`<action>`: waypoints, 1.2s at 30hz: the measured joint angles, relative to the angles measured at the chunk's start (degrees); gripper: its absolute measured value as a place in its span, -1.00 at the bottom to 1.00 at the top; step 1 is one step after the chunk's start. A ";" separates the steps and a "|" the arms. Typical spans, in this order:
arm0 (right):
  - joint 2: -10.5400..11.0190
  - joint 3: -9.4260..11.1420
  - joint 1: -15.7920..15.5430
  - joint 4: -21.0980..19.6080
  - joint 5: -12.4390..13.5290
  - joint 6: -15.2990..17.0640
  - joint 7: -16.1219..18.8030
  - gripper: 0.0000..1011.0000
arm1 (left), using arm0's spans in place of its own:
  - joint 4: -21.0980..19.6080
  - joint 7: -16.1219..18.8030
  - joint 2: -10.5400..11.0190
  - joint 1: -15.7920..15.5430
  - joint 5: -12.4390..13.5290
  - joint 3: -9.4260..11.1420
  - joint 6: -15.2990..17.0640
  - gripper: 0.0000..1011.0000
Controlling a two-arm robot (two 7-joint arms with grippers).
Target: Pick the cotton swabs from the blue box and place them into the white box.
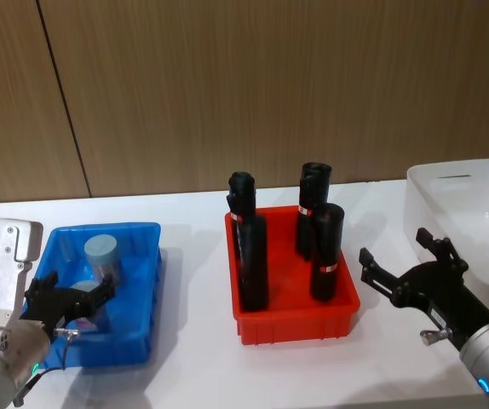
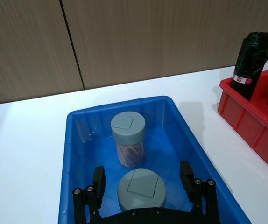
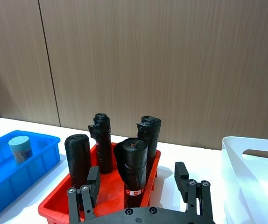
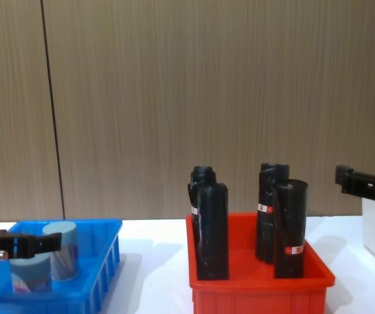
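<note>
1. Jaws on my left gripper [image 2: 142, 177] stand spread either side of the near cotton swab jar [image 2: 141, 191], not yet pinching it.
2. That jar and the far cotton swab jar [image 2: 128, 135] both stand upright in the blue box [image 2: 124, 103], at the left.
3. I judge the task barely begun: the first grasp is pending and two transfers are left.
4. My right gripper [image 1: 394, 247] hovers, jaws spread, between the red bin [image 1: 296, 325] and the white box [image 1: 462, 169] at far right.
5. Red-and-white bands [image 1: 327, 268] ring the rolls of black plastic bags, but the print is too small to read. Neither jar shows legible writing.
</note>
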 joint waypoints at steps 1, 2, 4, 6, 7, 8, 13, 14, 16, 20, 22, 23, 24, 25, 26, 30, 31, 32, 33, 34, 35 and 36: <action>0.00 0.00 0.00 0.00 0.00 0.00 0.00 0.98 | 0.19 -0.25 0.00 -0.03 -0.02 -0.02 -0.06 0.99; 0.00 0.00 0.00 0.00 0.00 0.00 0.00 0.98 | 0.44 -0.51 0.00 -0.06 -0.05 -0.04 -0.12 0.99; 0.00 0.00 0.00 0.00 0.00 0.00 0.00 0.98 | 1.23 -1.56 -0.04 -0.18 -0.15 -0.07 -0.38 0.99; 0.00 0.00 0.00 0.00 0.00 0.00 0.00 0.98 | 1.59 -1.96 -0.08 -0.22 -0.18 -0.08 -0.47 0.99; 0.00 0.00 0.00 0.00 0.00 0.00 0.00 0.98 | 1.77 -2.21 -0.10 -0.25 -0.20 -0.08 -0.52 0.99; 0.00 0.00 0.00 0.00 0.00 0.00 0.00 0.98 | 2.11 -2.51 -0.14 -0.31 -0.21 -0.09 -0.61 0.99; 0.00 0.00 0.00 0.00 0.00 0.00 0.00 0.98 | 3.22 -3.61 -0.31 -0.50 -0.21 -0.08 -0.87 0.99; 0.00 0.00 0.00 0.00 0.00 0.00 0.00 0.98 | 3.46 -3.76 -0.34 -0.55 -0.19 -0.07 -0.90 0.99; 0.00 0.00 0.00 0.00 0.00 0.00 0.00 0.98 | 3.97 -4.22 -0.45 -0.68 0.02 -0.03 -0.98 0.99; 0.00 0.00 0.00 0.00 0.00 0.00 0.00 0.98 | 4.79 -4.96 -0.61 -0.94 0.56 0.07 -1.17 0.99; 0.00 0.00 0.00 0.00 0.00 0.00 0.00 0.98 | 5.27 -5.35 -0.70 -1.11 0.91 0.13 -1.25 0.99; 0.00 0.00 0.00 0.00 0.00 0.00 0.00 0.98 | 5.40 -5.47 -0.72 -1.15 1.03 0.15 -1.29 0.99; 0.00 0.00 0.00 0.00 0.00 0.00 0.00 0.98 | 5.54 -5.63 -0.74 -1.20 1.19 0.16 -1.35 0.99; 0.00 0.00 0.00 0.00 0.00 0.00 0.00 0.98 | 5.82 -5.88 -0.78 -1.29 1.47 0.19 -1.41 0.99; 0.00 0.00 0.00 0.00 0.00 0.00 0.00 0.98 | 5.94 -5.99 -0.80 -1.33 1.59 0.20 -1.46 0.99; 0.00 0.00 0.00 0.00 0.00 0.00 0.00 0.98 | 6.52 -6.56 -0.89 -1.57 2.21 0.23 -1.70 0.99; 0.00 0.00 0.00 0.00 0.00 0.00 0.00 0.98 | 6.64 -6.66 -0.91 -1.63 2.32 0.24 -1.74 0.99; 0.00 0.00 0.00 0.00 0.00 -0.01 0.00 0.98 | 6.92 -6.88 -0.96 -1.73 2.57 0.25 -1.84 0.99; 0.00 0.00 0.00 0.00 0.00 0.00 0.00 0.98 | 7.04 -6.98 -0.98 -1.78 2.68 0.25 -1.87 0.99; 0.00 0.00 0.00 0.00 0.00 0.00 0.00 0.98 | 7.16 -7.06 -1.00 -1.83 2.79 0.26 -1.91 0.99; 0.00 0.00 0.00 0.00 0.00 0.00 0.00 0.98 | 7.33 -7.16 -1.03 -1.91 2.90 0.25 -1.95 0.99; 0.00 0.00 0.00 0.00 0.00 0.00 0.00 0.98 | 7.56 -7.31 -1.07 -2.01 3.11 0.26 -2.04 0.99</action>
